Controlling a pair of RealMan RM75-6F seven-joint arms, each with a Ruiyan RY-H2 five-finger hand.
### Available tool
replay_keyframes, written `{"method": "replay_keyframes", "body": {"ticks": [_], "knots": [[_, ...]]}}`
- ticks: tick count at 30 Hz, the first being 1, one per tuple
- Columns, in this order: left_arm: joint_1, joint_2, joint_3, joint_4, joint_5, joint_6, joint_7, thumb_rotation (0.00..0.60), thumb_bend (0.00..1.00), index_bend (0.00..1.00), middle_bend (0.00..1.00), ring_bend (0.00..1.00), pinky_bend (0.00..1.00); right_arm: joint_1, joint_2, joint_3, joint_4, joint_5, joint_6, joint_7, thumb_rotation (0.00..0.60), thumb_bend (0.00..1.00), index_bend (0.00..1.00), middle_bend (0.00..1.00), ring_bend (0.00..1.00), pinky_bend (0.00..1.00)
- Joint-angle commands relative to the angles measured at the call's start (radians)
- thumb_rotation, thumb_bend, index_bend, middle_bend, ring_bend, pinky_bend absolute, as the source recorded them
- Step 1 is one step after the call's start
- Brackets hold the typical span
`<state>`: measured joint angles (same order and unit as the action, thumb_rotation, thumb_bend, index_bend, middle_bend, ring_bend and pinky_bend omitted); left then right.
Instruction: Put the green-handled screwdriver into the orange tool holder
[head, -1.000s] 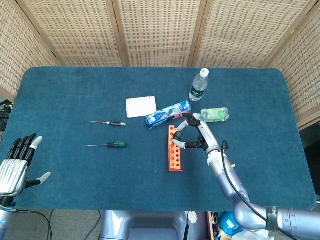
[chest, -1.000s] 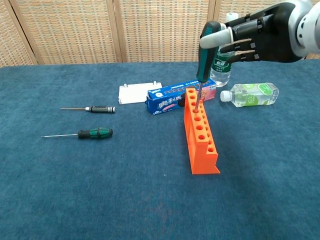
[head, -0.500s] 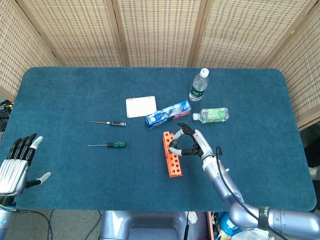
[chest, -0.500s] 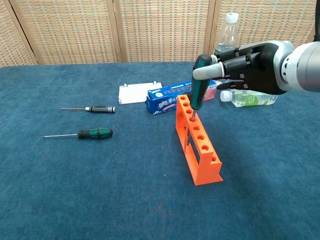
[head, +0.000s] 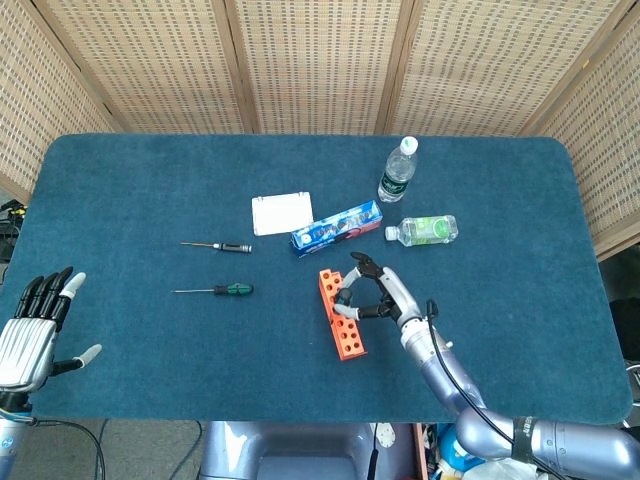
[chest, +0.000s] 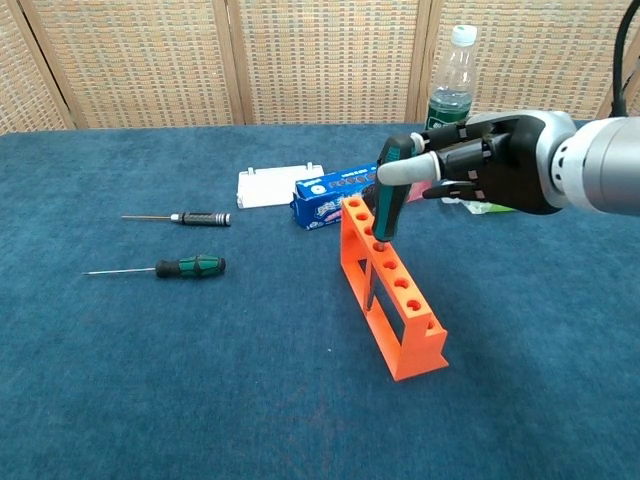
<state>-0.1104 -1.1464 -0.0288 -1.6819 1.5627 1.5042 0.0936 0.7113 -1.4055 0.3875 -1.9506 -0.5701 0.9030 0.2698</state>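
Pinching the green-handled screwdriver (chest: 388, 195), the right hand (chest: 480, 170) should lower it straight, without tipping the orange tool holder (chest: 392, 290); left hand (head: 30, 335) spread, idle.

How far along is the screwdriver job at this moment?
Done: a green-handled screwdriver has been picked up and its shaft is down in a hole of the orange tool holder. In hand: the right hand grips its handle. Left: letting go and pulling away. The left hand hangs open at the table edge. Another green-handled screwdriver lies flat on the blue cloth.
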Motion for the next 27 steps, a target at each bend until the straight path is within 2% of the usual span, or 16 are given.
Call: {"method": "replay_keyframes", "body": {"ticks": [1,7,10,19,27], "knots": [[0.000,0.000,0.000,0.000,0.000,0.000,0.000,0.600,0.00,0.00,0.00,0.00,0.00,-0.004,-0.002,-0.004,0.004,-0.009,-0.006,0.003,0.600,0.19,0.45,0.00,0.00,0.00],[0.000,0.000,0.000,0.001,-0.001,-0.001,0.000,0.600,0.00,0.00,0.00,0.00,0.00,-0.009,-0.003,-0.006,0.008,-0.029,-0.025,0.011,0.600,0.19,0.33,0.00,0.00,0.00],[-0.001,0.000,0.000,0.001,-0.001,-0.001,-0.001,0.600,0.00,0.00,0.00,0.00,0.00,-0.013,-0.005,-0.004,0.008,-0.040,-0.027,0.017,0.600,0.19,0.30,0.00,0.00,0.00],[-0.002,-0.002,0.002,0.000,0.002,-0.003,0.004,0.600,0.00,0.00,0.00,0.00,0.00,-0.041,0.018,0.012,-0.015,-0.089,-0.023,0.048,0.600,0.19,0.30,0.00,0.00,0.00],[-0.002,-0.003,0.003,-0.002,0.006,0.000,0.005,0.600,0.00,0.00,0.00,0.00,0.00,-0.081,0.067,0.036,-0.036,-0.138,-0.069,0.123,0.600,0.20,0.30,0.00,0.00,0.00]]}}
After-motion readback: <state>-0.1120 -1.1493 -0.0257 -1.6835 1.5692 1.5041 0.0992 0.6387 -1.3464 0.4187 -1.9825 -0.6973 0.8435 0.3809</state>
